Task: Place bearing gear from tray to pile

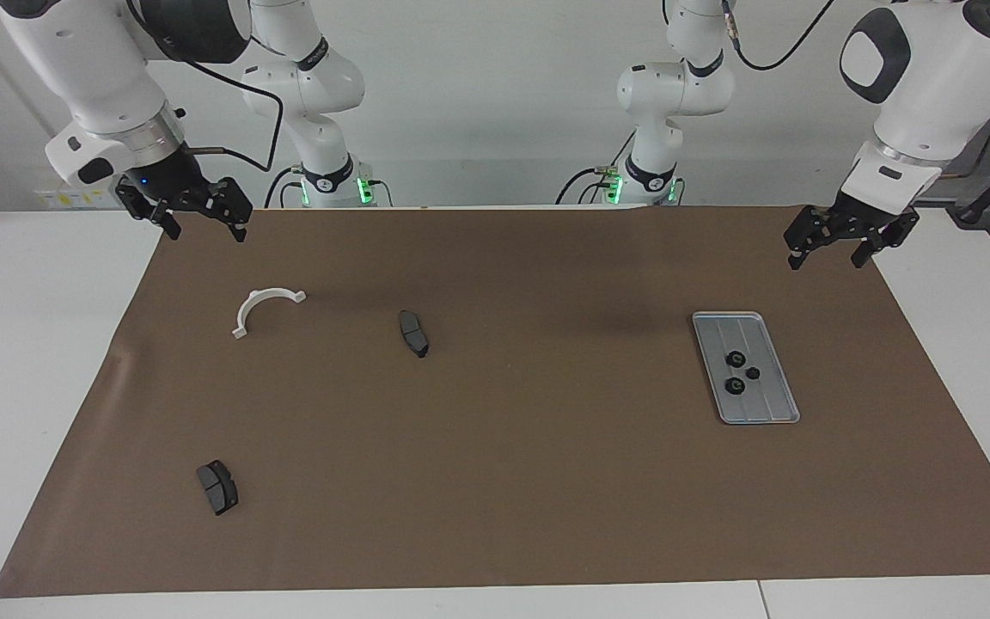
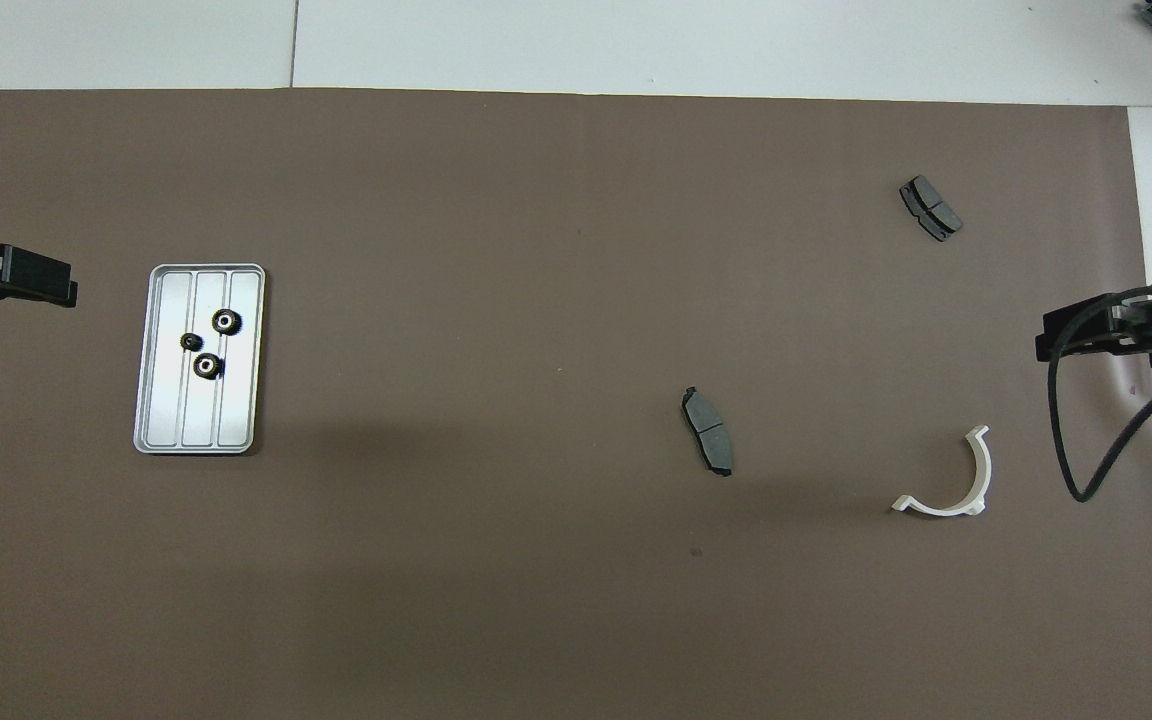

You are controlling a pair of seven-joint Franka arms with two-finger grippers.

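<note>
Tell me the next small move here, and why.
Probably the left gripper should descend over the tray toward a bearing gear. It hangs open at that end of the table, holding nothing, and all three gears lie in the tray. The right gripper waits open near the white bracket, well away from the tray.

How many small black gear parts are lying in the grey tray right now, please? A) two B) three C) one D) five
B: three small black gears sit close together in the tray, two larger ones and one smaller, seen in both views.
</note>
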